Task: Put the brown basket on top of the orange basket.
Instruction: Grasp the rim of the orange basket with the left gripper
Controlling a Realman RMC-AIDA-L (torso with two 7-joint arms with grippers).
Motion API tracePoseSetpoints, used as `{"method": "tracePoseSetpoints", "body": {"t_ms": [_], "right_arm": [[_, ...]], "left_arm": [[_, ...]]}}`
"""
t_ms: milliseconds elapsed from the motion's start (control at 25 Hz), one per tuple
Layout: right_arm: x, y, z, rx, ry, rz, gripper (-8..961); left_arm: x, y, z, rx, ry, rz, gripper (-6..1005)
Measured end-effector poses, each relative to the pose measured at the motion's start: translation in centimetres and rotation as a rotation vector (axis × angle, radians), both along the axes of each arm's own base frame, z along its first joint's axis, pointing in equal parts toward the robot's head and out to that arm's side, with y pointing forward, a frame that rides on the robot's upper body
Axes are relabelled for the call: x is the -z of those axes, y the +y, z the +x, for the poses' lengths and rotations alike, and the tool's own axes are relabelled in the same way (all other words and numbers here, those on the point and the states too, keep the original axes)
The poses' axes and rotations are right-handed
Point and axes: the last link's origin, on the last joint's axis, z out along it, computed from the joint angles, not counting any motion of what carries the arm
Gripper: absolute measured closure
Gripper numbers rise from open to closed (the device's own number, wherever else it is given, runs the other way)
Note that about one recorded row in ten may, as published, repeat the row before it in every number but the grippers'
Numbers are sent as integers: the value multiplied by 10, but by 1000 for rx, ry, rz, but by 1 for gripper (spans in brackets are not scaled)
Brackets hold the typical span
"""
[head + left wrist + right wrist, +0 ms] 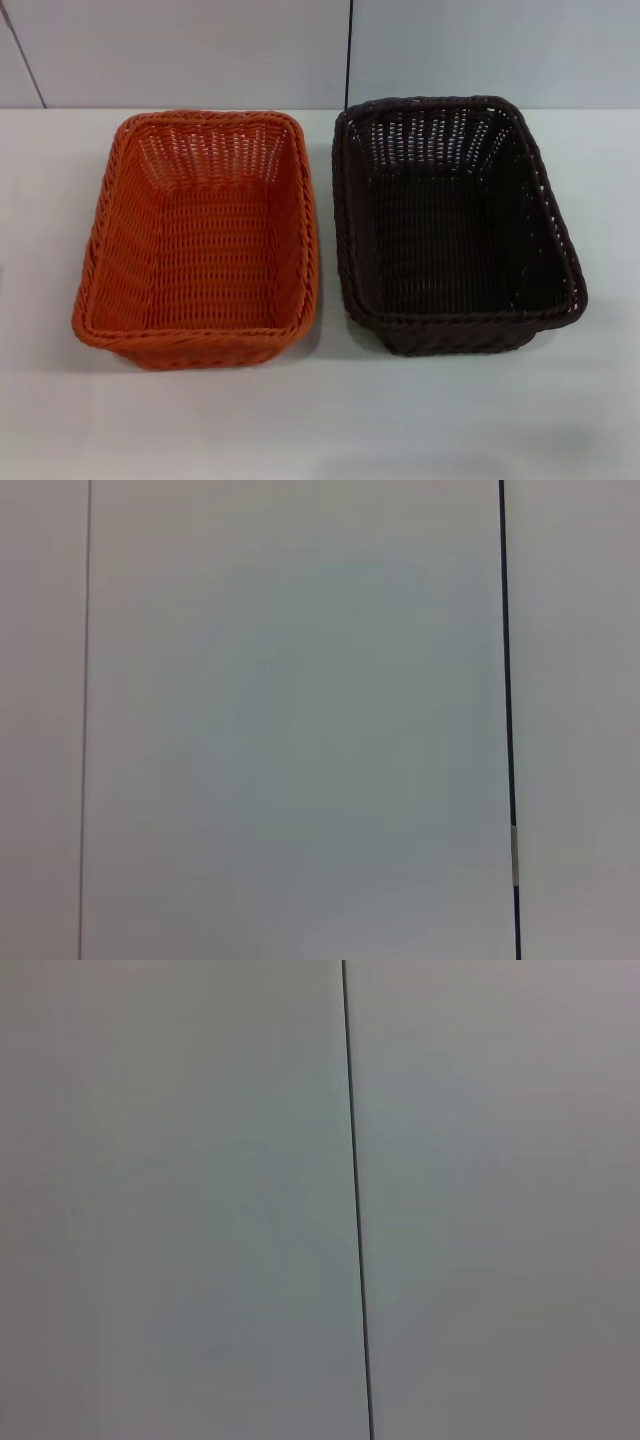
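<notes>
We cannot tell how either set of jaws stands, since neither arm shows in the head view and both wrist cameras face only a blank wall. On the white counter (pixel 320 420) the brown basket (pixel 455 225) sits upright just beside the orange basket (pixel 200 240), on our right. We judge the task not yet begun: gripping, lifting and stacking all remain.

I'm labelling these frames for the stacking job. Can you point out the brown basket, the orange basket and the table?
brown basket (pixel 445 235): head view, on its inside floor.
orange basket (pixel 205 240): head view, on its inside floor.
table (pixel 320 420): head view, on the bare white top in front of both baskets.
</notes>
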Motion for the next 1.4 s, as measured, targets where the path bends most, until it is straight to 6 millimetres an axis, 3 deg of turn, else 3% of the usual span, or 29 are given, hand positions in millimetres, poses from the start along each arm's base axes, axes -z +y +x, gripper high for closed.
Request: {"method": "tracePoseSetpoints", "body": {"t_ms": [400,560,680,960,1120,1400], "right_arm": [[1,-1,0,1,1,0,230],[3,1,-2,-9,0,-11,230],[3,1,-3,-11,-1,-14,230],[3,2,-3,-14,0,-15,230],[4,2,-3,-11,-1,-20,230],[7,3,-1,1,1,-42,231]], "left_arm": [[2,3,3,10,-7,-13,211],[4,13,10,27,-3,-67,215],[-6,22,21,54,22,-120,218],[-42,53,65,-9,-21,-412,224],[-54,58,94,-98,-15,-572,228],[-50,64,133,-172,18,-811,234]]}}
